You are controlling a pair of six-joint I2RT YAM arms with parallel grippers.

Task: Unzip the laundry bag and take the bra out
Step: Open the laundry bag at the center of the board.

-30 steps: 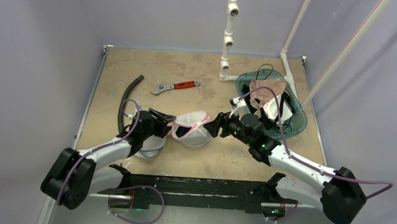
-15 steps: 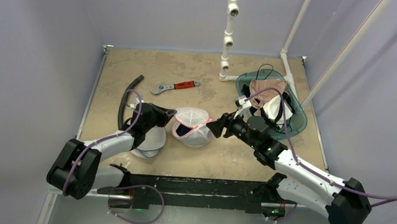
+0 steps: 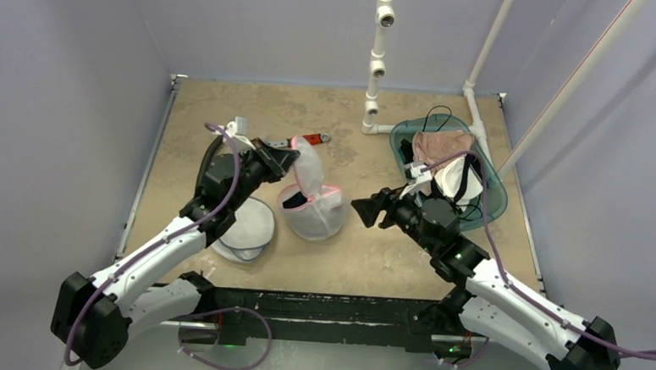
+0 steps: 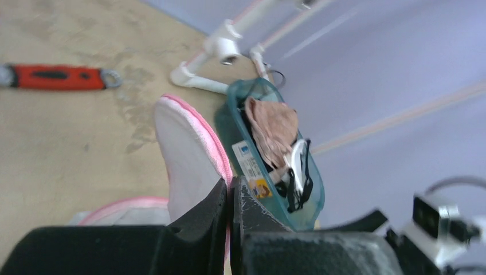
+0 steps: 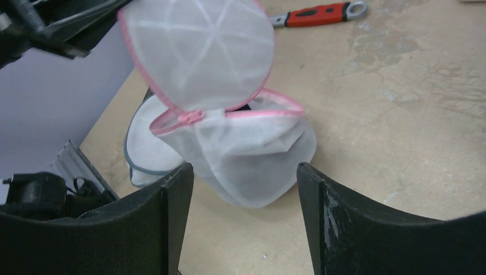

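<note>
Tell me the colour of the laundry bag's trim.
Pink trim on the laundry bag; clearest in right wrist view.

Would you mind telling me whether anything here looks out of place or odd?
A red-handled wrench lies on the table beyond the laundry bag, an odd tool among clothing. The bag's lid is raised only because the left arm's jaws pinch it.

Laundry bag (image 3: 313,214) mid-table; wrench (image 3: 313,138) behind it; basket (image 3: 402,128) right, clothes (image 3: 441,147) inside; flat pouch (image 3: 246,227), perhaps another laundry bag, just left.
</note>
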